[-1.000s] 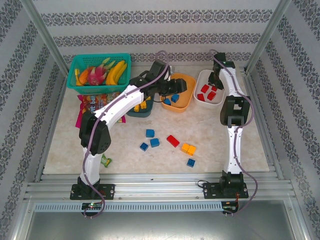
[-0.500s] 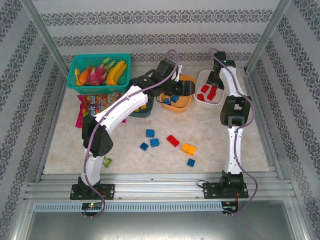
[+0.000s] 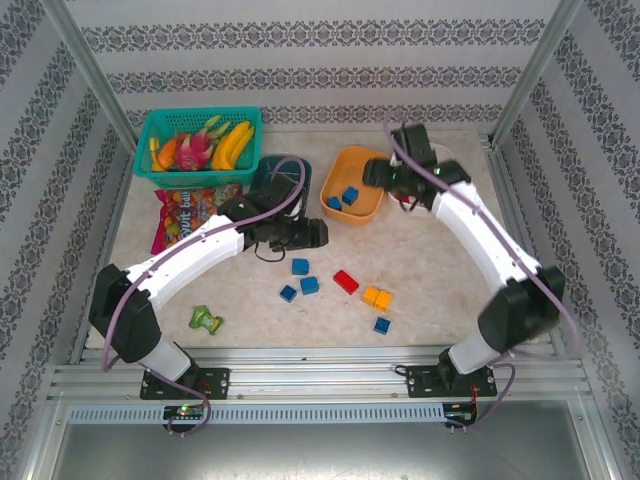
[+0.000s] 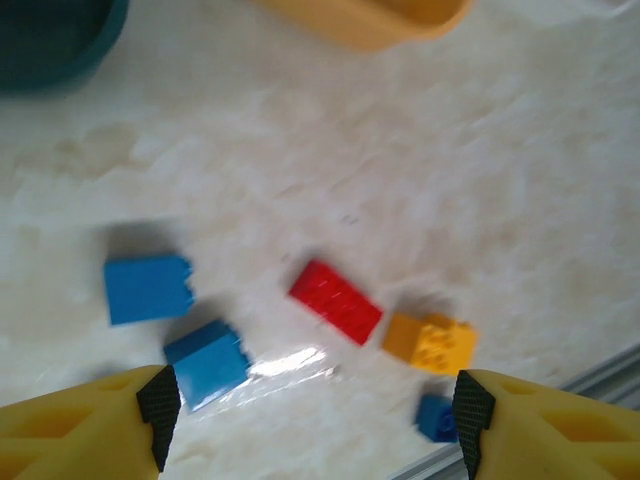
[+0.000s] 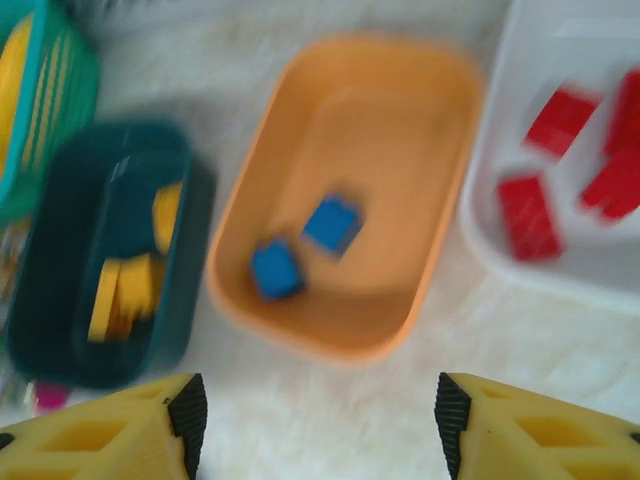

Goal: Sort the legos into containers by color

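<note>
Loose legos lie mid-table: three blue bricks point(image 3: 300, 266), a red one point(image 3: 346, 281), an orange one point(image 3: 377, 297) and a small blue one point(image 3: 382, 325). My left gripper point(image 3: 312, 235) hovers open and empty just behind them; its wrist view shows the red brick point(image 4: 335, 300) and the orange brick point(image 4: 431, 342) ahead of the open gripper point(image 4: 312, 420). My right gripper point(image 3: 378, 176), open and empty, hangs beside the orange container point(image 3: 352, 212), which holds two blue bricks point(image 5: 332, 224). The teal container point(image 5: 60, 300) holds yellow bricks point(image 5: 125, 285). The white container point(image 5: 590, 270) holds red bricks point(image 5: 527, 215).
A turquoise basket point(image 3: 150, 172) of toy fruit stands at the back left, with a candy bag point(image 3: 180, 212) in front of it. A green toy point(image 3: 207, 320) lies near the front left. Metal rails edge the table.
My left arm has swung back from over the orange container to above the loose bricks. My right arm has left the white container and moved left and nearer, its jaws widening.
</note>
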### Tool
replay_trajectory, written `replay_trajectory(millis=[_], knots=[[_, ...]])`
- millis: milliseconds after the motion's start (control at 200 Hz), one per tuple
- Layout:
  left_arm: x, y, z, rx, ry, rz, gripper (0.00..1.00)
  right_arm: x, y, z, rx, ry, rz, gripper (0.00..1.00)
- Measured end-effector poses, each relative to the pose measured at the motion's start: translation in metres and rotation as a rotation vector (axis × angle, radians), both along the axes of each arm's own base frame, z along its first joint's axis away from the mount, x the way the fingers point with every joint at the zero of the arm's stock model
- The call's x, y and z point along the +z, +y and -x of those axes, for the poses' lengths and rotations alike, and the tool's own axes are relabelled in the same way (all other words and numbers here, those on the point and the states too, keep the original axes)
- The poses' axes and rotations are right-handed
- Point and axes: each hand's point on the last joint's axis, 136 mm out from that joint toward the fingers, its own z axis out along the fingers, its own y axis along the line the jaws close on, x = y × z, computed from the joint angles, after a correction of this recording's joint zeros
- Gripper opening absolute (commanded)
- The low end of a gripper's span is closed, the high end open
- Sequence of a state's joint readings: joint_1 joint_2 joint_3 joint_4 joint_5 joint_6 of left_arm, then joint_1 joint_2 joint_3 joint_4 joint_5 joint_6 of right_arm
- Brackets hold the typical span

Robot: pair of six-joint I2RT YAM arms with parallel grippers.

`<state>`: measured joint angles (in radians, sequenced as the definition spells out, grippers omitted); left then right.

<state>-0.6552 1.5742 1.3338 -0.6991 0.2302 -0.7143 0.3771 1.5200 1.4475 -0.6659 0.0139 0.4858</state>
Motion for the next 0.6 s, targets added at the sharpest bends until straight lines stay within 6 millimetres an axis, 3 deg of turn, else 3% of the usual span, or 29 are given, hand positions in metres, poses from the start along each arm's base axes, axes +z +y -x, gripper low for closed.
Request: replay_trajectory(millis=[165, 280, 425, 600], knots=[[-0.046, 0.006, 0.001, 0.029, 0.11, -0.09, 0.83, -0.066, 0.04, 0.089, 0.198, 0.141, 0.009, 0.73], [-0.073, 0.009, 0.0, 0.023, 0.157, -0.157, 0.83, -0.099, 0.044, 0.139, 0.282, 0.227, -0.014, 0.76], [-0.098, 0.011, -0.006, -0.012, 0.185, -0.239, 0.83, -0.108, 0.04, 0.165, 0.314, 0.255, -0.065, 0.76], [-0.116, 0.018, -0.014, -0.044, 0.193, -0.309, 0.79, -0.105, 0.047, 0.167, 0.341, 0.249, -0.102, 0.76]])
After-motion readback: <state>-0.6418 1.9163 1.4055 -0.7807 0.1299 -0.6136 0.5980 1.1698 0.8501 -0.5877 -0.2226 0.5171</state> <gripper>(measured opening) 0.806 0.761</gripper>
